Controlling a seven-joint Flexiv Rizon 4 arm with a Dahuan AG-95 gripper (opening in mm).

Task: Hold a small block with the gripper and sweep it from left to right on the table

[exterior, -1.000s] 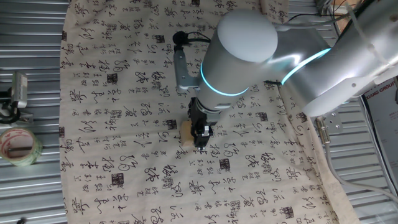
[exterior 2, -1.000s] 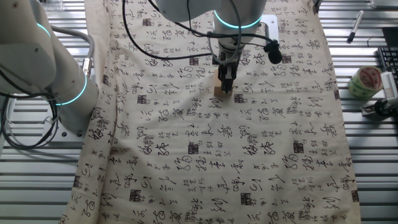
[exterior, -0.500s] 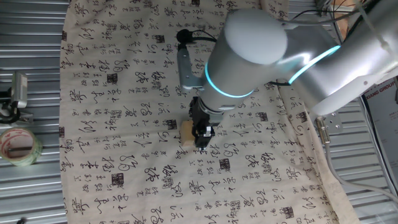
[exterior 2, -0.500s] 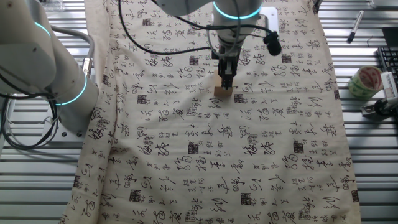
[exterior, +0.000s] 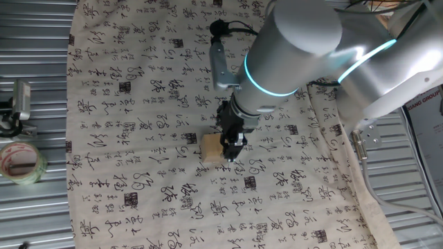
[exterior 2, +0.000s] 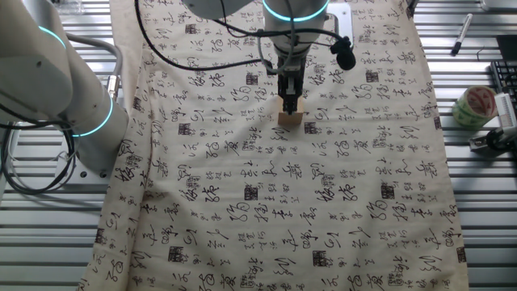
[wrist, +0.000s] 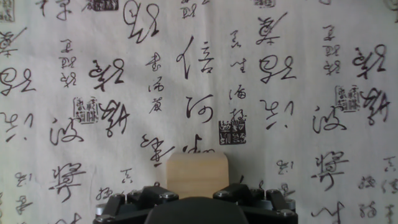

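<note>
The small block (exterior: pixel 211 147) is a pale tan cube resting on the beige calligraphy cloth (exterior: pixel 124 138) near its middle. The black gripper (exterior: pixel 229 148) at the end of the silver-grey arm is above it and is open. In the other fixed view the gripper (exterior 2: pixel 290 103) stands right over the block (exterior 2: pixel 289 118). In the hand view the block (wrist: pixel 197 173) sits between the two black jaws at the bottom edge, and the gripper (wrist: pixel 197 191) does not hold it. The block's lower part is hidden by the gripper body.
A roll of tape (exterior: pixel 19 163) lies on the ribbed grey metal at the left, and it also shows in the other fixed view (exterior 2: pixel 473 105). A second arm with cyan rings (exterior 2: pixel 77 97) stands beside the cloth. A pen (exterior 2: pixel 460 34) lies beyond the cloth's edge.
The arm's body has swung to the right in one fixed view and to the left in the other. The gripper has shifted only slightly and the block stays in place.
</note>
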